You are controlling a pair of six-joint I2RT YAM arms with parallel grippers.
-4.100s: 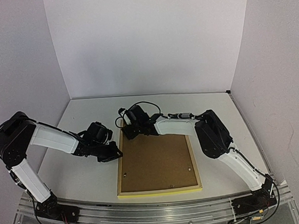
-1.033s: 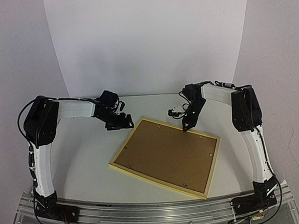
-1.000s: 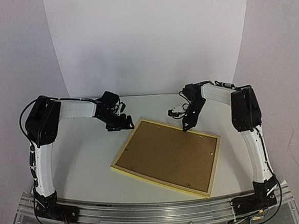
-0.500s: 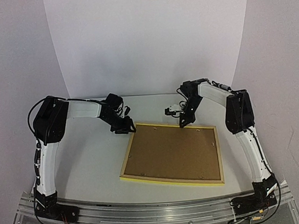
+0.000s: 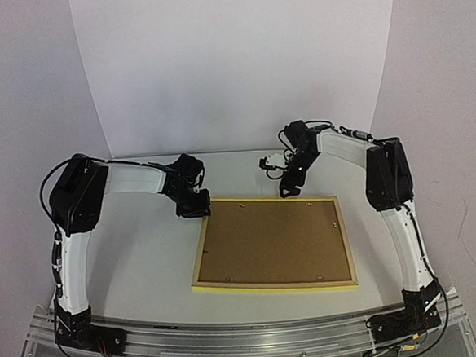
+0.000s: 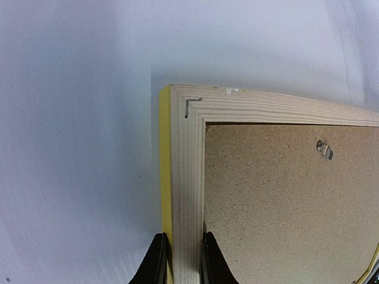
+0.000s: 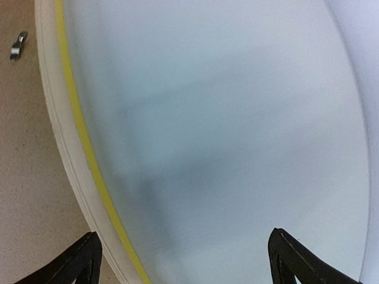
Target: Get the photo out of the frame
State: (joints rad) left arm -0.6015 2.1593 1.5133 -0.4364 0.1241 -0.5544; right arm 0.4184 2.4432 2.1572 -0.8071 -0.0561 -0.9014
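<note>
The yellow frame [image 5: 275, 284] lies face down on the table, long side across. Its pale wood back and the brown backing sheet [image 5: 271, 240] face up. The photo is hidden under the backing. My left gripper [image 5: 199, 211] is at the frame's far left corner. In the left wrist view the gripper [image 6: 182, 266] is shut on the frame's wooden rail [image 6: 186, 177], one finger on each side. My right gripper [image 5: 287, 191] is at the frame's far edge. In the right wrist view it [image 7: 183, 260] is wide open, with the frame's edge [image 7: 65, 136] passing between its fingers.
Small metal tabs [image 6: 324, 149] [image 7: 18, 45] hold the backing sheet [image 6: 284, 201] in the frame. White walls close the table on the left, back and right. The arms' rail runs along the near edge [image 5: 249, 341].
The frame has turned from a diagonal lie to nearly square with the table's front edge. My left gripper has come in onto its far left corner. My right gripper has lifted a little along the far edge.
</note>
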